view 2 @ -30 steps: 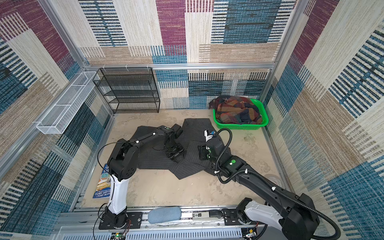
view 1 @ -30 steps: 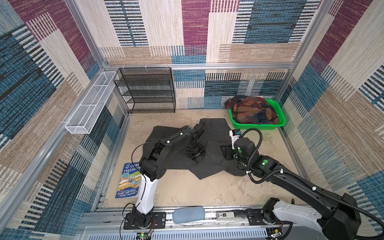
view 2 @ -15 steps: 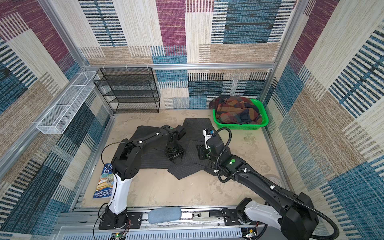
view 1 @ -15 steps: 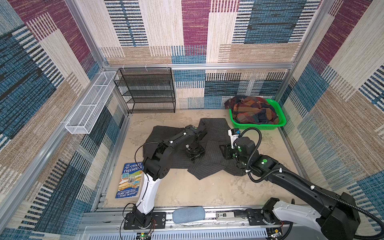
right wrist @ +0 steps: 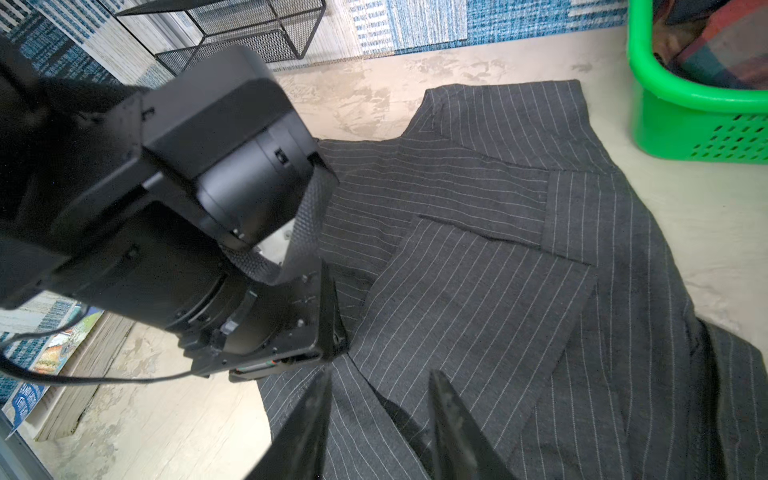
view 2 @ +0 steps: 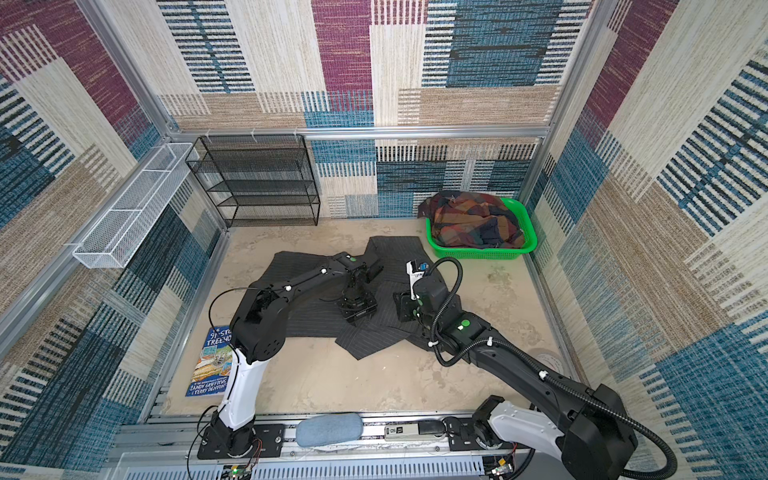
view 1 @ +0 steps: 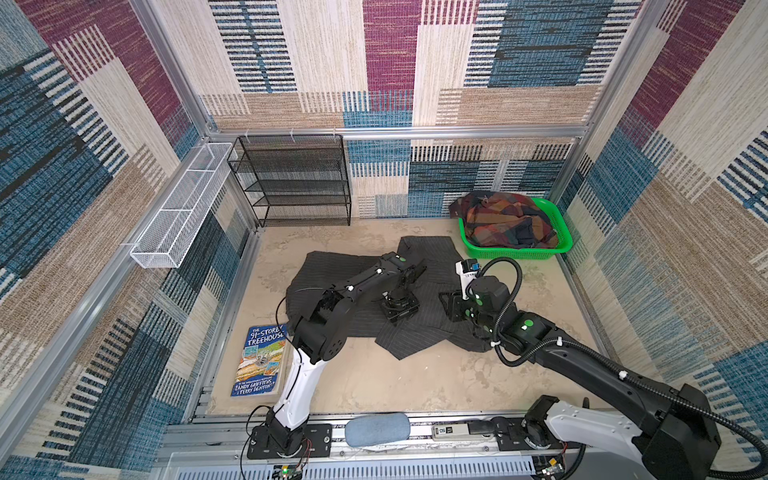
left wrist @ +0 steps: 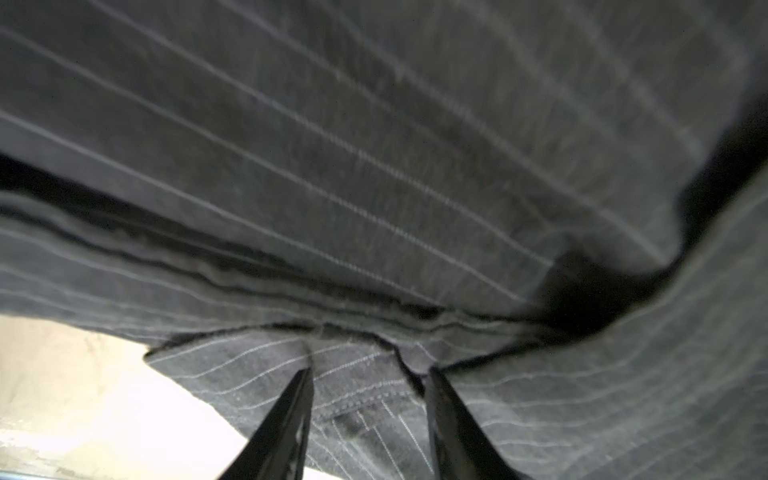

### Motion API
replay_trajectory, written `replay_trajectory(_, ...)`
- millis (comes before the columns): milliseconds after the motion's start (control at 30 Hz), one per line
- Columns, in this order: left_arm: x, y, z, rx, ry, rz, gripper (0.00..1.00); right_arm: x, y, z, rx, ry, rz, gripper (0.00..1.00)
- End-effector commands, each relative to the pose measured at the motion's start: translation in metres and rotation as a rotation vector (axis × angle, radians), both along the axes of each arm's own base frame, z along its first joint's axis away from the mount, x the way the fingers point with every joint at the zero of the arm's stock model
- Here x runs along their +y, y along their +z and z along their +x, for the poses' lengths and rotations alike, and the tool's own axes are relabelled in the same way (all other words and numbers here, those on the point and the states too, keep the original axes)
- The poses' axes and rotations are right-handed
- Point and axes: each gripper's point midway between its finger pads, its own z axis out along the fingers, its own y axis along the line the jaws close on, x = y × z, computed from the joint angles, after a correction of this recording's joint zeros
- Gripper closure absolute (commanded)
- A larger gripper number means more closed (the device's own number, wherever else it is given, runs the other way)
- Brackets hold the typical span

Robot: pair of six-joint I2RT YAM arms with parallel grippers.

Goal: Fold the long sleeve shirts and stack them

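A dark pinstriped long sleeve shirt (view 1: 415, 336) (view 2: 374, 337) lies spread and partly folded over itself in the middle of the table. A plaid long sleeve shirt (view 1: 503, 220) (view 2: 469, 220) is bunched in the green basket (view 1: 511, 251) at the back right. My left gripper (view 1: 398, 316) (left wrist: 369, 372) points down on the dark shirt's middle, jaws apart, tips against a stitched hem. My right gripper (view 1: 445, 309) (right wrist: 380, 376) hovers close on its right, open over a fold edge, nothing between its fingers. The left arm's wrist (right wrist: 249, 316) fills much of the right wrist view.
A black mesh rack (view 1: 295, 178) stands at the back left and a white wire basket (view 1: 178, 208) hangs on the left wall. A book (view 1: 259, 361) lies by the table's left front edge. A blue-grey pad (view 1: 376, 428) sits on the front rail.
The left arm's elbow has swung a little to the right and the right gripper has edged slightly left. The dark shirt lies as before.
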Motion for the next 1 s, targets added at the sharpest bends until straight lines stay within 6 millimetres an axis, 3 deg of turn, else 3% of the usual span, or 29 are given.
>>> replay_trajectory(0, 0.0, -0.009, -0.008, 0.034, 0.01, 0.012, 0.52, -0.003, 0.006, 0.002, -0.025, -0.022, 0.017, 0.59)
replay_trajectory(167, -0.003, -0.021, -0.003, 0.03, 0.001, 0.031, 0.56, -0.004, 0.007, 0.0, -0.025, -0.018, 0.023, 0.59)
replay_trajectory(300, 0.001, -0.023, -0.005, 0.03, -0.001, 0.048, 0.75, -0.004, 0.008, 0.0, -0.029, -0.02, 0.023, 0.59)
replay_trajectory(400, 0.003, -0.015, -0.003, 0.002, -0.006, 0.05, 0.96, -0.003, 0.007, 0.001, -0.029, -0.016, 0.021, 0.59)
replay_trajectory(433, 0.003, -0.008, -0.002, -0.017, -0.01, 0.049, 1.0, -0.002, 0.006, 0.003, -0.027, -0.017, 0.019, 0.59)
replay_trajectory(700, 0.012, 0.051, -0.001, -0.16, -0.068, 0.064, 1.0, 0.003, -0.003, 0.015, -0.003, -0.04, 0.012, 0.59)
replay_trajectory(967, 0.037, 0.12, -0.002, -0.352, -0.158, 0.176, 1.0, 0.006, -0.018, 0.039, 0.057, -0.066, 0.016, 0.6)
